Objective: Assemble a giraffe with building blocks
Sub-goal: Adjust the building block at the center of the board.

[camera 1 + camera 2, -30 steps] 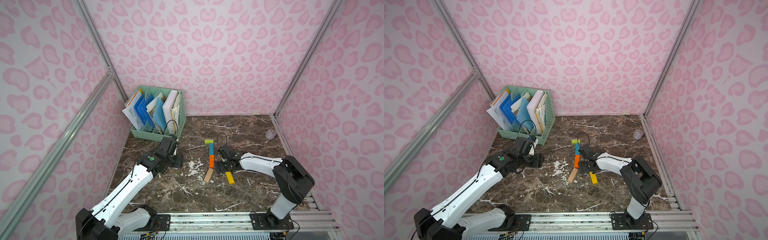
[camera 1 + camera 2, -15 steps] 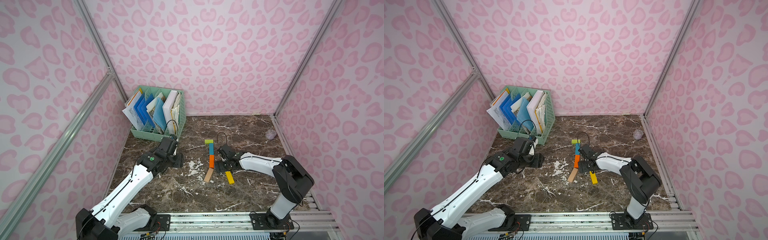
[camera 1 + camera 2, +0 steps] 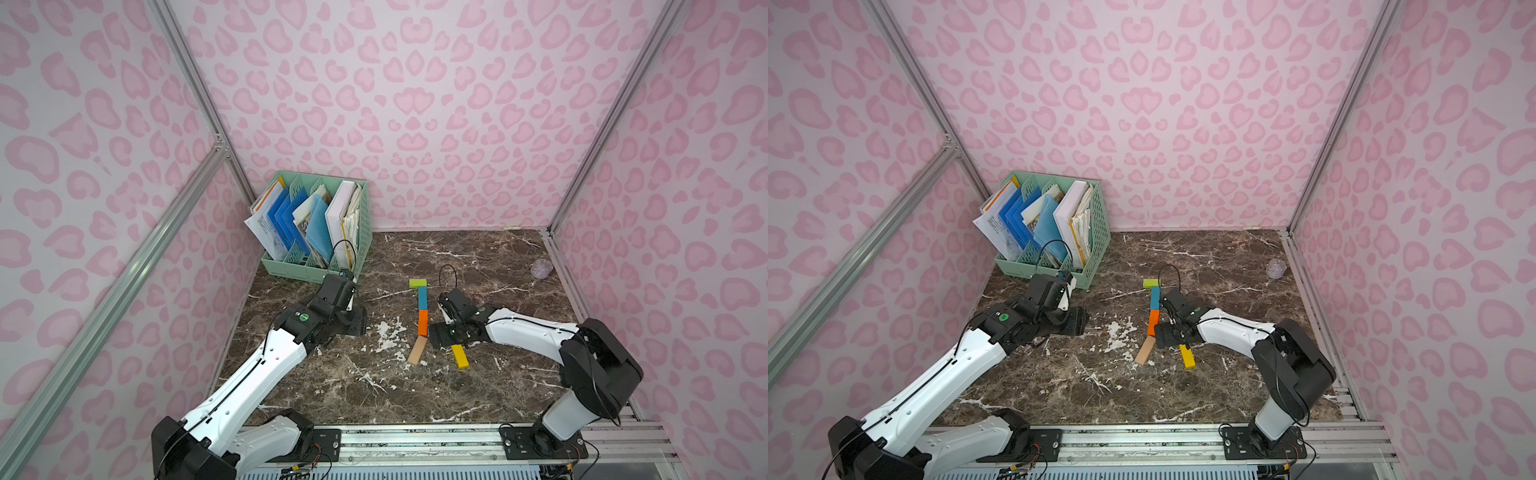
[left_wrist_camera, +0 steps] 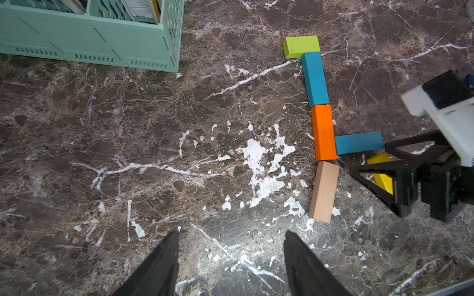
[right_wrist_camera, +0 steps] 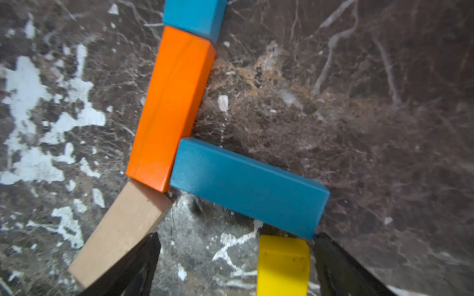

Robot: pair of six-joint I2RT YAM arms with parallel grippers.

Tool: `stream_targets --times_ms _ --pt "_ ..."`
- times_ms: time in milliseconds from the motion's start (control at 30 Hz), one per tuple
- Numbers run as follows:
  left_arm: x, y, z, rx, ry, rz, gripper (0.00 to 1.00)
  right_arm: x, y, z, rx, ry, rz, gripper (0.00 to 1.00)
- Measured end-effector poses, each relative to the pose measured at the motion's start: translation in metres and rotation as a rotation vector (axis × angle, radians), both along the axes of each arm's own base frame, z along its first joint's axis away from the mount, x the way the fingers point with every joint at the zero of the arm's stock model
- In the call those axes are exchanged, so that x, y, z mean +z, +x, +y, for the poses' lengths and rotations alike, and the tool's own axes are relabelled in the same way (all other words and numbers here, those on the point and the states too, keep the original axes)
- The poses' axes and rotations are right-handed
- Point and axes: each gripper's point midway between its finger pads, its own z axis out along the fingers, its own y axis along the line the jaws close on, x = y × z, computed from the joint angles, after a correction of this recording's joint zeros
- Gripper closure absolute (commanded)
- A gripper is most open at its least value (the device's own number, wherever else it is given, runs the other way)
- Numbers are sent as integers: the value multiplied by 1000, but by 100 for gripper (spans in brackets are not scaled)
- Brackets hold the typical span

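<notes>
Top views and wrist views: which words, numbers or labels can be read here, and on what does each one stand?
No text is readable.
building blocks: plain colours, nothing written.
printed sheet in the file rack: print too small to read.
green round sticker on the left arm: too small to read.
</notes>
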Motion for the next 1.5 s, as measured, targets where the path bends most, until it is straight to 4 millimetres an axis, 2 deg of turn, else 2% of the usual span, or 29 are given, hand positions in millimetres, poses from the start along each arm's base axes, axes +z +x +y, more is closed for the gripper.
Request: stream_targets --times_ms 167,300,467,633,733,900,1100,1267,1500 --pt "-1 0 0 0 1 2 32 12 13 -10 -67 34 -13 7" --pt "-2 1 0 2 3 5 32 7 31 -23 -170 28 0 10" --pt "-2 1 0 2 3 5 32 -2 37 -18 -209 84 48 14" --pt "-2 1 0 2 3 5 32 -2 45 -23 -255 116 47 17" --pt "-2 1 0 2 3 5 32 1 30 -22 -208 91 31 17" --pt "-1 0 0 1 2 5 32 8 -15 -32 -121 -26 -25 17" --pt "-2 0 -1 -3 -3 9 32 4 -59 -75 -148 -119 -23 21" --pt "-2 0 -1 -2 -2 9 32 9 -74 -74 -140 -77 -23 22" --pt "-2 0 -1 -2 -2 9 32 -12 -96 -84 -165 -100 44 19"
